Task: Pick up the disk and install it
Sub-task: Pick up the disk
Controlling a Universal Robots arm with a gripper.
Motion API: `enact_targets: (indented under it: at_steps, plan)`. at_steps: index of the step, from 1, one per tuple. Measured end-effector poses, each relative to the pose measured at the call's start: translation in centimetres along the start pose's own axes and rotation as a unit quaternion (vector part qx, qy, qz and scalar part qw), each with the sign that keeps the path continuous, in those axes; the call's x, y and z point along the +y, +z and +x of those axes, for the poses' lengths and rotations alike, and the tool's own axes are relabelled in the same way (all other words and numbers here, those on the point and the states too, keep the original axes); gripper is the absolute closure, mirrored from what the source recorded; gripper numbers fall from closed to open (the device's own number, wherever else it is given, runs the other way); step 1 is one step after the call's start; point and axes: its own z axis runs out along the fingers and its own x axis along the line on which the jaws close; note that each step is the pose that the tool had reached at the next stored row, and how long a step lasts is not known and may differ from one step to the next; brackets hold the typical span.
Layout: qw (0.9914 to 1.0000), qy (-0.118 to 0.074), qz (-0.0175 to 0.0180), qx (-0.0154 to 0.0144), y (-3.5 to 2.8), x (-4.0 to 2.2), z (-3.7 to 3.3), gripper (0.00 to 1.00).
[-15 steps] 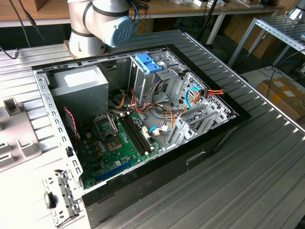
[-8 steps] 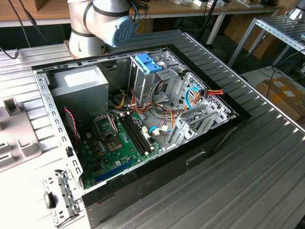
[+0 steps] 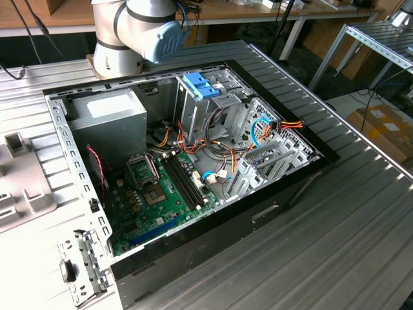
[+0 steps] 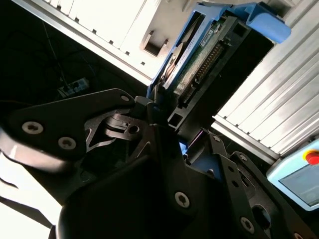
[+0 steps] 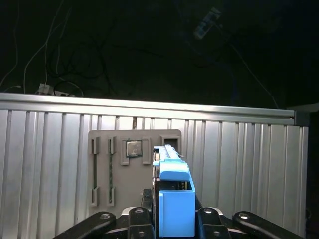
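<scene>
Aluminium, ribbed and silver, is making up the table that we are looking at in the exterior view. An open black-and-grey metal computer case is lying on its side on it. Inside the case we are seeing a green motherboard, a grey box-shaped power supply and a tangle of orange, yellow and red cables. A bright blue plastic piece is sitting on top of the metal drive cage at the far side of the case. The white robot arm base with its light-blue joint cap is standing behind the case. A pale grey fixture plate is lying on the table at the exterior view's left.

In the second wrist view we are finding the black metal gripper clenching the disk, a flat grey hard drive framed in a light-blue plastic carrier with a brighter blue end tab. It is being gripped at the end opposite the tab, and its connector end is facing the camera. A light-blue console with a red button is showing past the table's edge.

In the first wrist view we are seeing the disk standing edge-on between the black fingers, which are pressing on its two sides. Behind it the fixture plate is lying on the ribbed table, and a small square silver chip is sitting in one of the plate's pockets.
</scene>
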Motion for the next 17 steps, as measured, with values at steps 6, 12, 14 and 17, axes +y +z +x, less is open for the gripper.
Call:
enact_targets:
  at_steps: [6,12,14,17]
  plan:
    - [1.0,0.0,0.0,0.0,-0.02,0.04,0.72,0.64]
    - [1.0,0.0,0.0,0.0,-0.05,0.09,1.78,0.64]
    - [1.0,0.0,0.0,0.0,-0.07,0.11,2.23,0.64]
    - [1.0,0.0,0.0,0.0,-0.08,0.13,2.67,0.64]
